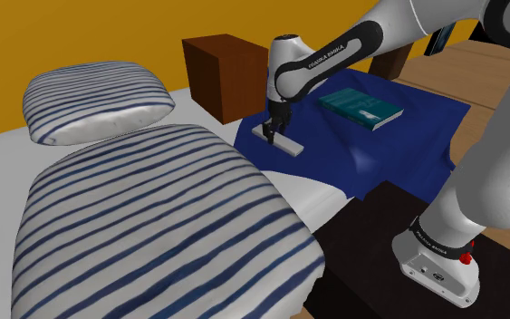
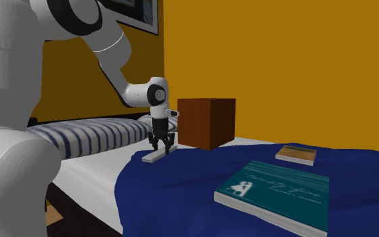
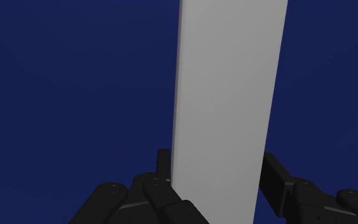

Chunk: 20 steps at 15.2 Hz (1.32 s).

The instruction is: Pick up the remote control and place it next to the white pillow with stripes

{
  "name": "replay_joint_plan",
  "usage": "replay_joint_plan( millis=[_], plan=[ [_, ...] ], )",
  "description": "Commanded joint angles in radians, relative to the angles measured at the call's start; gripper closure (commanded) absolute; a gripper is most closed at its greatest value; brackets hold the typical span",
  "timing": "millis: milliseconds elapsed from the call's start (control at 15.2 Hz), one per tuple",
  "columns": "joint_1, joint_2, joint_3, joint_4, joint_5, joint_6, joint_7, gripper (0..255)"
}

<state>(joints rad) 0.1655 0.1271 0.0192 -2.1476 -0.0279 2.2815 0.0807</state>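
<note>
**Big striped pillow up front, pincer on the remote control behind it**

The big striped pillow, white with dark blue bands, covers the near end of the bed in the shoulder view. A smaller striped pillow lies beyond it, by the orange wall. The white arm rises from its dark stand at that view's lower right, arches over and reaches up and left. Its last link turns straight down, so the pincer hangs vertical over the dark blue blanket.

The remote control, a plain grey slab, lies flat on the blanket near the blanket's edge that faces the pillows. It is apart from both pillows. In the wrist view the 2 black fingers press against the slab's long edges near the middle, clamped on it. A teal book lies on the blanket, well apart from the remote control, and a brown box stands just behind the pincer
</note>
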Motion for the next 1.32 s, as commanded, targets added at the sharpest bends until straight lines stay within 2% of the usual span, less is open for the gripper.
replay_joint_plan(
  millis=[0, 264, 330, 660, 924, 1254],
  plan=[
    [0.000, 0.001, 0.000, -0.001, 0.000, 0.002, 0.000, 255],
    [0.000, 0.001, 0.000, -0.001, 0.000, 0.002, 0.000, 255],
    [0.000, 0.001, 0.000, -0.001, 0.000, 0.002, 0.000, 0],
    [0.000, 0.001, 0.000, -0.001, 0.000, 0.002, 0.000, 0],
    [0.001, -0.065, 0.001, 0.054, 0.004, -0.118, -0.003, 0],
    [0.001, -0.065, 0.001, 0.054, 0.004, -0.118, -0.003, 0]
  ],
)
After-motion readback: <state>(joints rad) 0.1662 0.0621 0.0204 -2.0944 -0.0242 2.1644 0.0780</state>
